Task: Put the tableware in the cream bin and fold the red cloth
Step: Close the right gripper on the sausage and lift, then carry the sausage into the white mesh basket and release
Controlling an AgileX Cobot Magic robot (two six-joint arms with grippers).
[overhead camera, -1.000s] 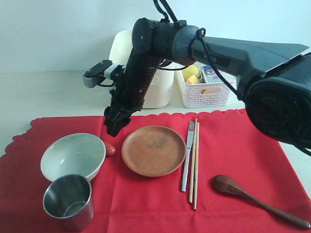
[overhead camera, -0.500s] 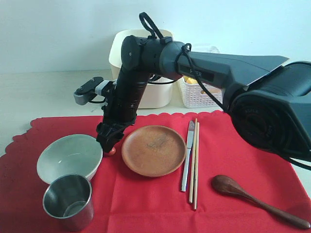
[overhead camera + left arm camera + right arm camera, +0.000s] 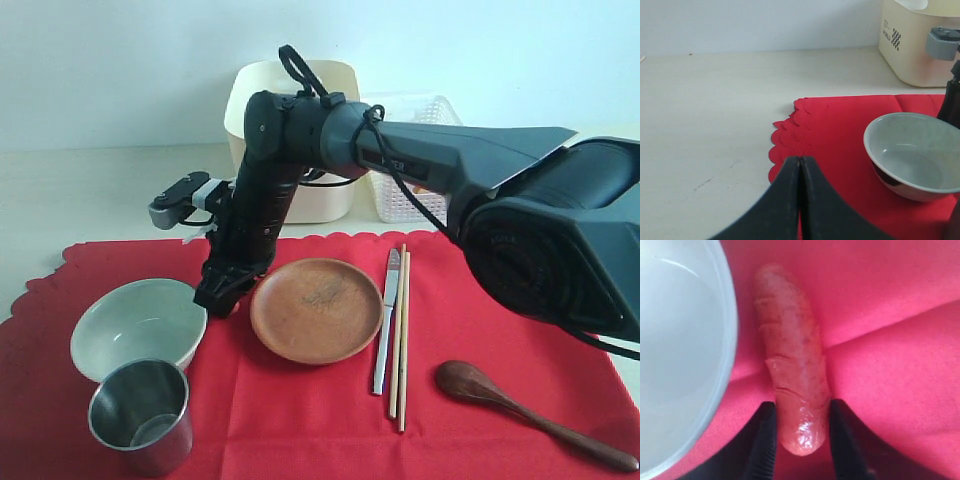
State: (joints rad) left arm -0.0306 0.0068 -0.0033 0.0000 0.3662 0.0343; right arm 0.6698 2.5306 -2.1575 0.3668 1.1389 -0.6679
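Scene: a pale tabletop [image 3: 90, 190] with a red cloth [image 3: 300, 420] spread flat across its near part, scalloped edges showing, unfolded.
Right end effector [image 3: 800, 410]: lowered onto the cloth in the gap between the bowl and the plate. Its two dark fingers [image 3: 765, 440] sit against either side of one end of a sausage [image 3: 790, 350] – pinching it while it lies on the fabric.
Left end effector [image 3: 799, 165]: fingers pressed together with nothing between them, held over the tabletop at the cloth's scalloped edge, near the bowl.
Bowl [image 3: 138, 325]: pale grey-white, upright on the cloth, its rim just beside the sausage.
Steel cup [image 3: 140, 412]: upright on the cloth, directly in front of the bowl and touching or nearly touching it.
Brown plate [image 3: 316, 308]: round, on the cloth, on the other side of the right end effector from the bowl.
Silver knife [image 3: 386, 320] and wooden chopsticks [image 3: 401, 340]: side by side, just beside the plate.
Dark wooden spoon [image 3: 520, 400]: on the cloth, apart from the chopsticks, handle angled toward the cloth's corner.
Cream bin [image 3: 912, 50]: stands on the tabletop just behind the cloth's far edge – none of the tableware can be seen in it.
White lattice basket [image 3: 400, 205]: beside the cream bin, partly hidden by the arm.
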